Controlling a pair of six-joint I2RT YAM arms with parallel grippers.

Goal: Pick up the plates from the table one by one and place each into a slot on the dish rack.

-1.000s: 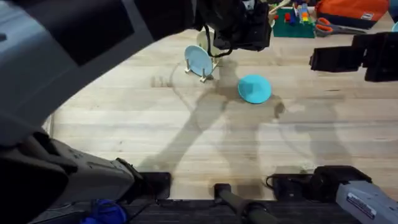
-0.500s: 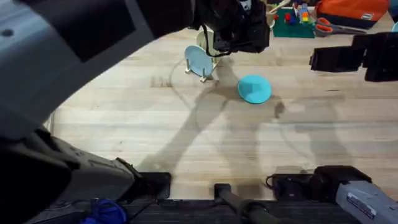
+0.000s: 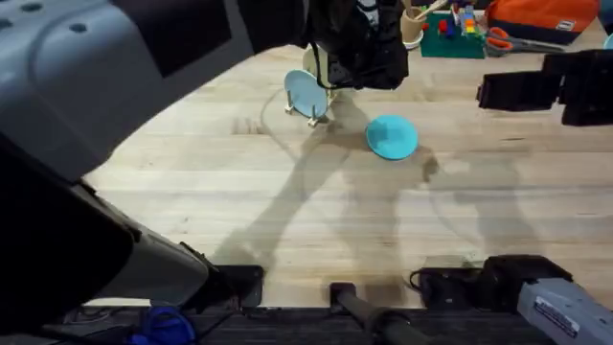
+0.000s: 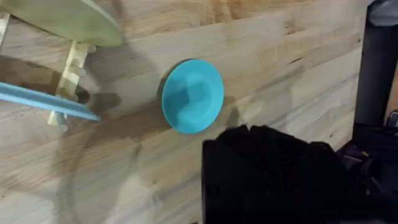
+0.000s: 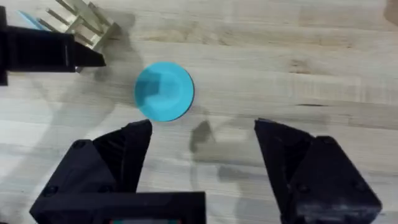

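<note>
My left pincer (image 3: 359, 57) (grip state indeterminate) had dropped slightly above the dish rack (image 3: 314, 107); the turquoise plate (image 3: 392, 136) remained unslotted, centre frame.

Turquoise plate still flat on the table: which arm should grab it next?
Right, probably. The right gripper is open and empty, with the turquoise plate just ahead. The left gripper hangs by the dish rack.

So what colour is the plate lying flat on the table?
Turquoise plate, seen best from the left wrist.
</note>
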